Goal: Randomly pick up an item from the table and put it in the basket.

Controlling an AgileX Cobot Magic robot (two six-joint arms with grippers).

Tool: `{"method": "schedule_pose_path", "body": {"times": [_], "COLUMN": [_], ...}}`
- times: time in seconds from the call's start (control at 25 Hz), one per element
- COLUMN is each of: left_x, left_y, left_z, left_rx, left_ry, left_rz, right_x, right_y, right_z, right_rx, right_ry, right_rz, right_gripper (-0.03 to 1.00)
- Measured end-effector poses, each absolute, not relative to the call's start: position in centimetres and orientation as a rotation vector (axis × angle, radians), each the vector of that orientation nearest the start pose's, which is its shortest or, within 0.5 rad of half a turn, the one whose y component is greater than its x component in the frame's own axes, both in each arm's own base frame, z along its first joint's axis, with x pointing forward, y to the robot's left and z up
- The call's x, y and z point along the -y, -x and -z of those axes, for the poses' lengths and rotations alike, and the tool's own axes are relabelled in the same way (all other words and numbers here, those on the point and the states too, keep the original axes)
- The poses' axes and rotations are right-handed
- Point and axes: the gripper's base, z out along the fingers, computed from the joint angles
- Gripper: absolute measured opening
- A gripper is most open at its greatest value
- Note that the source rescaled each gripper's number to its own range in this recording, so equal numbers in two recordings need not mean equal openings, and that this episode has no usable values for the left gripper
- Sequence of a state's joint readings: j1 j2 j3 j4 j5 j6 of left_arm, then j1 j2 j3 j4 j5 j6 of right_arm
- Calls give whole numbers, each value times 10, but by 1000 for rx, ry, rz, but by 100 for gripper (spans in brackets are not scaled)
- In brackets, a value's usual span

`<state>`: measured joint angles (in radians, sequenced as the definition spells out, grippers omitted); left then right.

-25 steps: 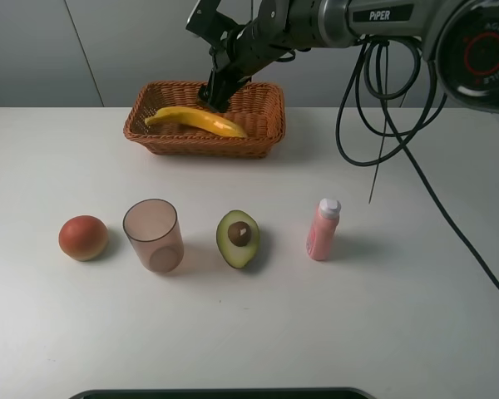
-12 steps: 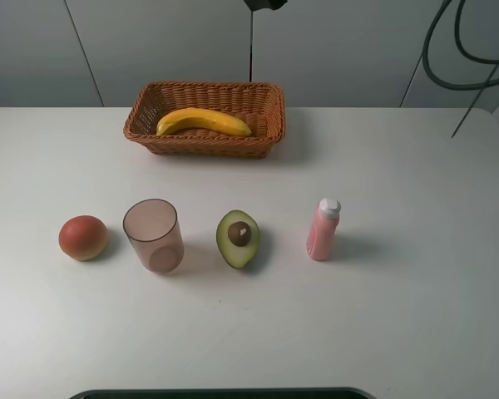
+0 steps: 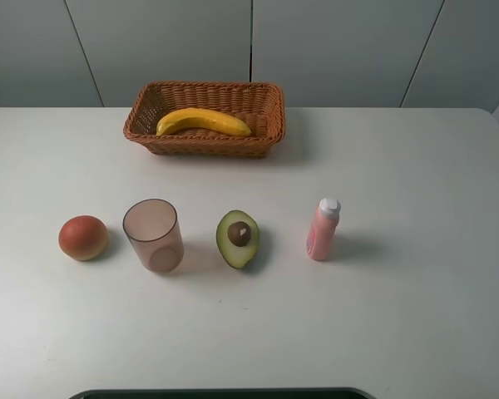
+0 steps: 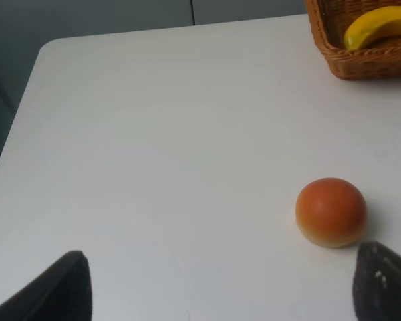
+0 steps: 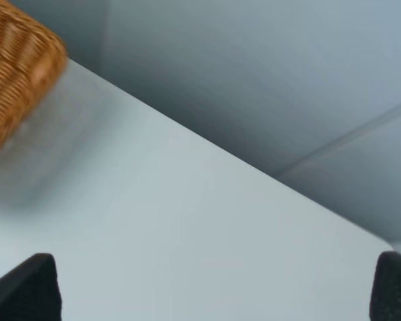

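The banana [image 3: 203,121] is seen lying inside the basket [image 3: 205,144], stretched along its length with the curve arching toward the far wall. The basket is set at the far side of the counter [image 3: 416,283], near the back edge. In front of the basket, well apart from it, four things are lined up in a row: a reddish-orange round fruit [image 3: 83,237] at the left end, a translucent pinkish cup [image 3: 153,235] standing upright beside it, a halved green avocado [image 3: 238,238] with its pit facing up, and a pink bottle [image 3: 322,229] with a white cap, upright at the right end.

The left gripper [image 4: 220,284] is held wide open above the counter, nothing between its two dark fingertips; the round fruit is seen just beside one of them, and a corner of the basket with the banana's end lies beyond. The right gripper [image 5: 217,287] is likewise spread wide and empty, with a corner of the basket off to one side.
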<state>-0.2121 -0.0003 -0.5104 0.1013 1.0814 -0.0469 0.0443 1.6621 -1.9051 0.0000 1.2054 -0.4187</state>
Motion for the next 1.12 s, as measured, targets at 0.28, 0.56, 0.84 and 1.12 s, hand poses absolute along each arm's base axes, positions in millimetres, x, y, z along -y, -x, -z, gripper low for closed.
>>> {"method": "schedule_pose_path", "body": {"times": [0.28, 0.56, 0.84, 1.12], "left_x": [-9, -9, -9, -9], "left_y": [5, 5, 5, 5], "left_z": [-279, -279, -279, -279], "left_rx": [-2044, -2044, -2043, -2043], "left_ry": [-163, -164, -166, -166], "left_rz": [40, 39, 38, 38], "right_x": [35, 38, 14, -2], "right_y": [-271, -174, -88, -38], "right_z": [-455, -423, -375, -339], "right_rx": [-2398, -2446, -2326, -2186], "right_ry": [236, -2, -4, 83], "right_rz": [173, 156, 136, 113], "right_gripper": [100, 100, 100, 100]}}
